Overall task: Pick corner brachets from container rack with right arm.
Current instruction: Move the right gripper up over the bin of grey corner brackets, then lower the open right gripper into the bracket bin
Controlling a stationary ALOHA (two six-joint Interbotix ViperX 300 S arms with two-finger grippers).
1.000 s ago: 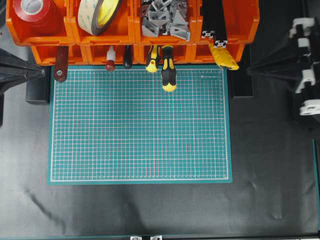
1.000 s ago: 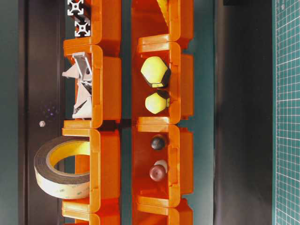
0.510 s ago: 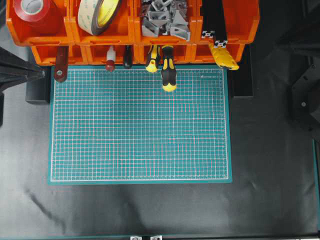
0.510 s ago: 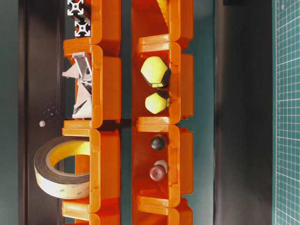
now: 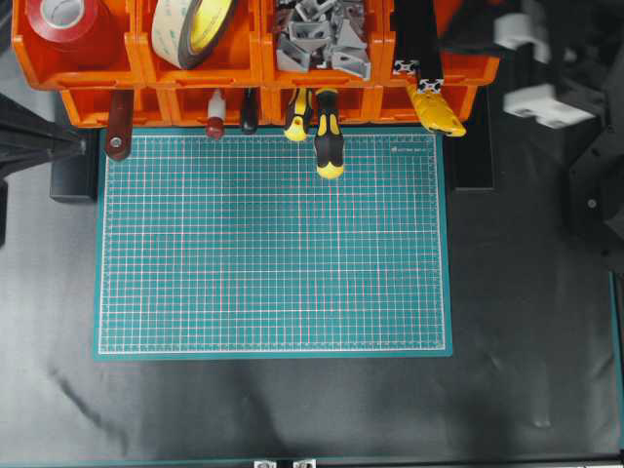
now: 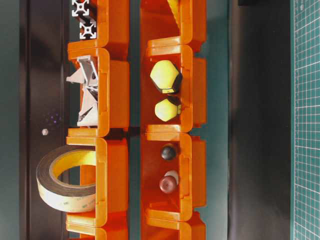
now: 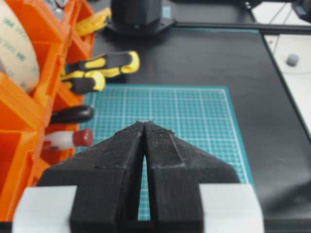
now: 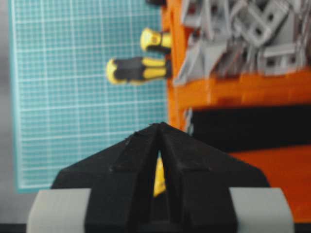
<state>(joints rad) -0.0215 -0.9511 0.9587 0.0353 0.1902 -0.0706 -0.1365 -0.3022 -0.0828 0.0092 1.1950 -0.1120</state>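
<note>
The grey corner brachets (image 5: 322, 39) lie heaped in one upper bin of the orange container rack (image 5: 263, 76). They also show in the table-level view (image 6: 87, 97) and at the top of the right wrist view (image 8: 243, 34). My right arm (image 5: 531, 97) reaches in from the upper right. Its gripper (image 5: 463, 31) hangs over the rack's right end, to the right of the bracket bin. In the right wrist view that gripper (image 8: 159, 125) is shut and empty, short of the brackets. My left gripper (image 7: 146, 122) is shut and empty beside the rack (image 7: 14, 111).
A green gridded mat (image 5: 273, 244) lies in front of the rack. Yellow-black screwdrivers (image 5: 329, 136), a yellow knife (image 5: 437, 112) and other tool handles stick out of the lower bins. Black slotted bars (image 5: 417, 39), a tape roll (image 5: 195, 24) and red tape (image 5: 63, 19) fill other upper bins.
My right arm has swung from the right edge up and left to the rack's right end. The left arm and the rack's contents have not moved.
</note>
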